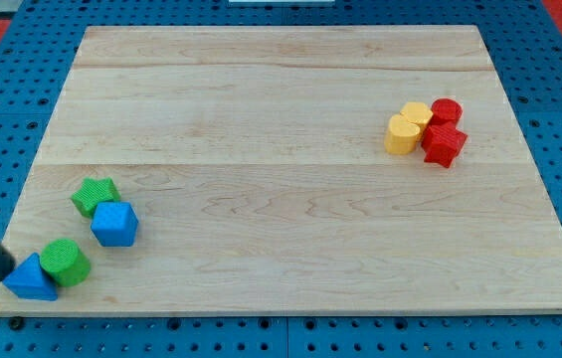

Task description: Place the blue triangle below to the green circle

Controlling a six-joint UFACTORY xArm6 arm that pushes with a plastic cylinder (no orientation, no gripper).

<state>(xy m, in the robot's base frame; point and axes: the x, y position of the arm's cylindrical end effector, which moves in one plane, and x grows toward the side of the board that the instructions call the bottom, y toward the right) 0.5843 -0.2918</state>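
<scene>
The blue triangle [31, 279] is found right down in the view's bottom-left corner of the surface [281, 219], close to the front edge. The green circle [64, 263] is pressed against it on the view's right and a touch higher, so the two are touching side by side. Just up from them a blue block [114, 224] with a faceted shape is seen, with a green star-like block [93, 196] touching it at the upper left.

Way over at the view's upper right, a tight cluster is made up of two yellow blocks [406, 127] and two red blocks [444, 133], all bunched together.

The surface is a pale wooden board, laid on a blue pegboard [22, 99] full of holes.

The dark rod comes in slanted from the view's left edge, and my tip [5, 275] is moving at the triangle's left side. No fingers are fitted, so there's nothing to be opened or closed.
</scene>
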